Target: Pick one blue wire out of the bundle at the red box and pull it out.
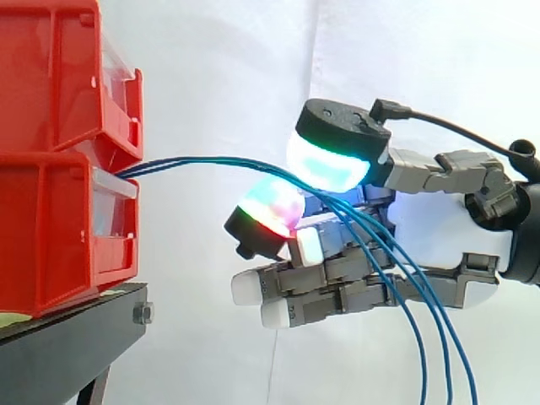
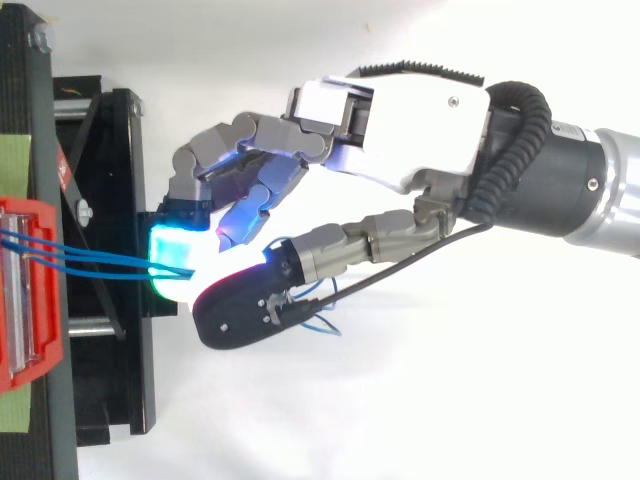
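Side view: hand [image 1: 439, 224] pinches blue wires [image 1: 211, 159]; pads [image 1: 325, 164] hide contact.

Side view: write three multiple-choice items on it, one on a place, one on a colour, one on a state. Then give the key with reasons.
1. Where do the blue wires leave the red bins?
A. Between the upper and the lower bin
B. Over the top of the upper bin
C. From under the lower bin

2. What colour is the stand under the bins?
A. White
B. Black
C. Red

3. What is the hand doing with the wires?
A. Hanging flat and open, apart from them
B. Curled into a fist that holds nothing
C. Pinching them between two glowing pads

Key:
1 A: the wires come out at the gap between the stacked bins.
2 B: the frame under the lower bin is black.
3 C: the wires run between two pads that close on them, then hang down past the hand.
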`<state>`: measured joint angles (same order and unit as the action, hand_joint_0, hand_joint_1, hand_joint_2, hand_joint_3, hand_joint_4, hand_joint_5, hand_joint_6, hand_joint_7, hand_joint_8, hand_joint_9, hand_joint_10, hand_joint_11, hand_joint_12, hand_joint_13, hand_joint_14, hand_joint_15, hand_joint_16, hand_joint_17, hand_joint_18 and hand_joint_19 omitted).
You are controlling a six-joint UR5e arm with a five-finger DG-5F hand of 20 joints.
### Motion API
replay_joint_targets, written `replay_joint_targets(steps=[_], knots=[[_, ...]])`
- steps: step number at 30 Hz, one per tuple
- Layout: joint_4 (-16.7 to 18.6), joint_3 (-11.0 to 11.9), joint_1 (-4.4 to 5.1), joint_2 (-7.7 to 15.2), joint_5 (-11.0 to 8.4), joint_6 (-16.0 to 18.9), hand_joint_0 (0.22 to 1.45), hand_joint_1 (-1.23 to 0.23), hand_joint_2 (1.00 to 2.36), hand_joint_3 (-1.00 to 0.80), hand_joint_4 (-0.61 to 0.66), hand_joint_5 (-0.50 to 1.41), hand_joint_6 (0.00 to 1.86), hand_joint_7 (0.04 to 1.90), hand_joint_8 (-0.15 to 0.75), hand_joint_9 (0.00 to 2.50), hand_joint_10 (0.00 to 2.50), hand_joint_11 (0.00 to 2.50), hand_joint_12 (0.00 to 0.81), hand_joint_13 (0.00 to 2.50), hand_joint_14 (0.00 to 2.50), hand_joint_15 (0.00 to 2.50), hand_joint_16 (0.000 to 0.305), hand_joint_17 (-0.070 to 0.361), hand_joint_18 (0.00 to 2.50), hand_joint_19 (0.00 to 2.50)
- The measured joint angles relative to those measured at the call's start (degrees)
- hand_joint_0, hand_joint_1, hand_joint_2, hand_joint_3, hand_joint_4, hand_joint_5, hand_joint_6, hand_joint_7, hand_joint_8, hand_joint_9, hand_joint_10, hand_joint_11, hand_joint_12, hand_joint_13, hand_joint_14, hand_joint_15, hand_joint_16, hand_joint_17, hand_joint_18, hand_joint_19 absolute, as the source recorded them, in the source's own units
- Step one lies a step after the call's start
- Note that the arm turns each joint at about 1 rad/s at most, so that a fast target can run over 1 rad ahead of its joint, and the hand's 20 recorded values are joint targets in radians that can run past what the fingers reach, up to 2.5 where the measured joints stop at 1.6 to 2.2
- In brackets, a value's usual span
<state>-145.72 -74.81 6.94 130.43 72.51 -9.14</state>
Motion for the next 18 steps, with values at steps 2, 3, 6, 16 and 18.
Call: replay_joint_targets(steps=[2,3,6,16,18], knots=[[0.0,0.01,0.0,0.0,0.0,0.0,0.63,-0.85,1.02,-0.26,0.12,-0.14,0.85,1.07,0.283,1.03,0.02,0.66,0.355,0.66,0.01,0.33,0.05,0.114,0.46,0.37],[0.0,0.01,0.0,0.0,0.0,0.0,0.63,-0.87,1.02,-0.26,0.12,-0.14,0.86,1.07,0.278,1.01,0.02,0.65,0.354,0.65,0.01,0.33,0.05,0.113,0.46,0.37],[0.0,0.01,0.0,0.0,0.0,0.02,0.65,-0.91,1.02,-0.26,0.09,-0.15,0.87,1.12,0.275,1.0,0.02,0.66,0.355,0.65,0.01,0.32,0.05,0.113,0.47,0.35],[0.0,0.02,0.0,0.0,0.0,0.19,0.73,-0.98,1.01,-0.32,0.1,-0.19,0.91,1.05,0.261,0.86,0.02,0.65,0.35,0.59,0.01,0.3,0.051,0.114,0.47,0.32],[0.0,0.02,0.0,-0.01,0.0,0.14,0.73,-0.97,1.01,-0.34,0.12,-0.19,0.91,1.02,0.26,0.86,0.02,0.64,0.347,0.59,0.01,0.3,0.051,0.114,0.47,0.33]])
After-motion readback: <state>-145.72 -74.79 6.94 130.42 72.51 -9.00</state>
